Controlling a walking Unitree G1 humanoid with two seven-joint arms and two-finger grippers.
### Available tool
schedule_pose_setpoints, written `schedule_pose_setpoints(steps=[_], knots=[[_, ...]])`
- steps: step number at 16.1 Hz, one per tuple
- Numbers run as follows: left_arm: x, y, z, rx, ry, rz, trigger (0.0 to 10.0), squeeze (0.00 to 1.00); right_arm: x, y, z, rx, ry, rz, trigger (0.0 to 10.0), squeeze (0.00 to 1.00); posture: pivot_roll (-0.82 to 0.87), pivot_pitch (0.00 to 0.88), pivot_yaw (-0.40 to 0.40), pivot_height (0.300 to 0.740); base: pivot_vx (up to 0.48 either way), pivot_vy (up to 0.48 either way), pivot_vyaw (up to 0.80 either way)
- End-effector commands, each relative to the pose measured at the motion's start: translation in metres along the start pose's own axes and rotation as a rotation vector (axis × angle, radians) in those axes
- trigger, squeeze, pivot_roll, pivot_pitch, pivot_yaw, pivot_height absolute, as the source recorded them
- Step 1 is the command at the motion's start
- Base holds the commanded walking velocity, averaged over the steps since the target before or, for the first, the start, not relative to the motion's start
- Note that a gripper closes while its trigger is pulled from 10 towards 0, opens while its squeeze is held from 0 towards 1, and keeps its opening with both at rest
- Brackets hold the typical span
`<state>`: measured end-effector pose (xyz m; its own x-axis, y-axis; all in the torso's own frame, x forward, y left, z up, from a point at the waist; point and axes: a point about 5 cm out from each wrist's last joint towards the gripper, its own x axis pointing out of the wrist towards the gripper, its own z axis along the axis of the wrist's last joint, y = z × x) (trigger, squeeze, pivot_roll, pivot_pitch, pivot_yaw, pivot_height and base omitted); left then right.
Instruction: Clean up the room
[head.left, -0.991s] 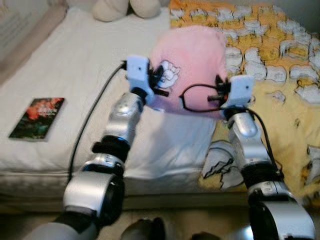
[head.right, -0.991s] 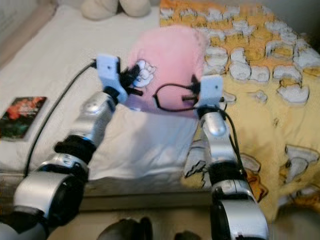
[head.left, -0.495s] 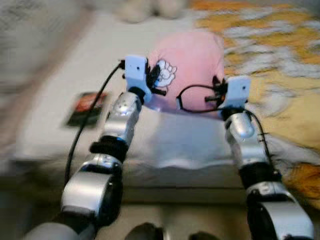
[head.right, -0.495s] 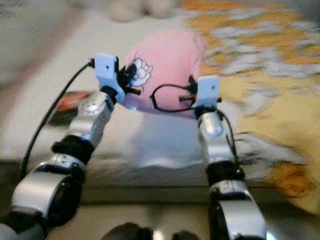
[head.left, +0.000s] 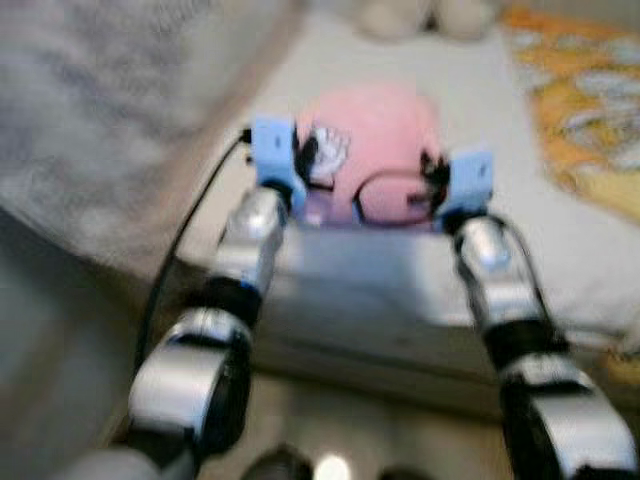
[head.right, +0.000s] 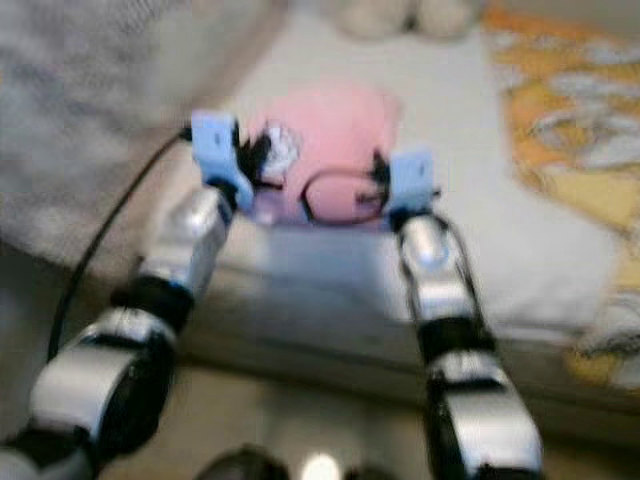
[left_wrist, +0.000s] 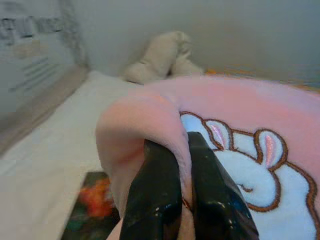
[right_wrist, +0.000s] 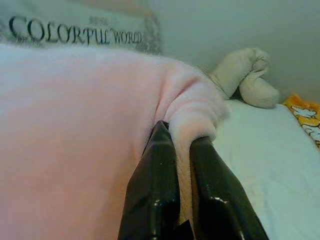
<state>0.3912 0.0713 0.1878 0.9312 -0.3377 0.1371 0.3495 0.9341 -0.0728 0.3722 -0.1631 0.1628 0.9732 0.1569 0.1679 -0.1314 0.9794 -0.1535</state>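
Bed (head.left: 560, 250) ahead | both grippers, left (left_wrist: 187, 150) and right (right_wrist: 181, 145), are pinching pillow (head.left: 375, 130) aloft | carrying step; next needs placing spot.

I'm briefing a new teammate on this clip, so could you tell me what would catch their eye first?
The pink pillow with a white cartoon patch, held up over the white bed between both arms. The left gripper and right gripper each pinch a fold of its plush edge. A yellow patterned blanket lies at the bed's right side.
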Motion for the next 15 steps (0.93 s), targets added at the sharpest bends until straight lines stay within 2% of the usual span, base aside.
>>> schedule_pose_setpoints(steps=[1, 3, 5, 7, 11, 15], knots=[[0.005, -0.002, 0.014, 0.050, -0.043, -0.021, 10.0, 0.00, 0.004, 0.001, 0.006, -0.003, -0.023, 0.007, 10.0, 0.03, 0.05, 0.000, 0.008, 0.740, 0.000, 0.480, 0.45], [0.006, 0.000, 0.009, 0.131, 0.013, -0.036, 10.0, 0.00, 0.003, 0.006, 0.001, 0.006, 0.001, 0.010, 10.0, 0.00, 0.05, 0.000, 0.009, 0.740, 0.000, 0.240, 0.23], [0.006, 0.004, 0.012, 0.116, -0.005, -0.025, 10.0, 0.00, 0.000, 0.011, -0.002, 0.007, 0.003, 0.020, 10.0, 0.00, 0.06, 0.000, 0.008, 0.740, 0.000, 0.000, 0.00], [0.004, 0.009, 0.011, 0.093, -0.006, 0.018, 10.0, 0.00, 0.001, 0.016, -0.004, 0.021, 0.009, 0.036, 10.0, 0.00, 0.07, 0.000, -0.009, 0.740, 0.480, 0.000, 0.00], [0.002, 0.006, 0.004, 0.071, -0.006, 0.048, 10.0, 0.00, 0.003, 0.020, -0.002, 0.007, 0.009, 0.062, 10.0, 0.00, 0.07, 0.000, -0.032, 0.740, 0.480, 0.000, 0.00], [-0.001, 0.005, -0.004, 0.093, 0.027, 0.051, 10.0, 0.00, -0.001, 0.012, -0.011, 0.005, 0.048, 0.031, 10.0, 0.00, 0.06, 0.000, -0.032, 0.740, 0.480, 0.000, 0.60]])
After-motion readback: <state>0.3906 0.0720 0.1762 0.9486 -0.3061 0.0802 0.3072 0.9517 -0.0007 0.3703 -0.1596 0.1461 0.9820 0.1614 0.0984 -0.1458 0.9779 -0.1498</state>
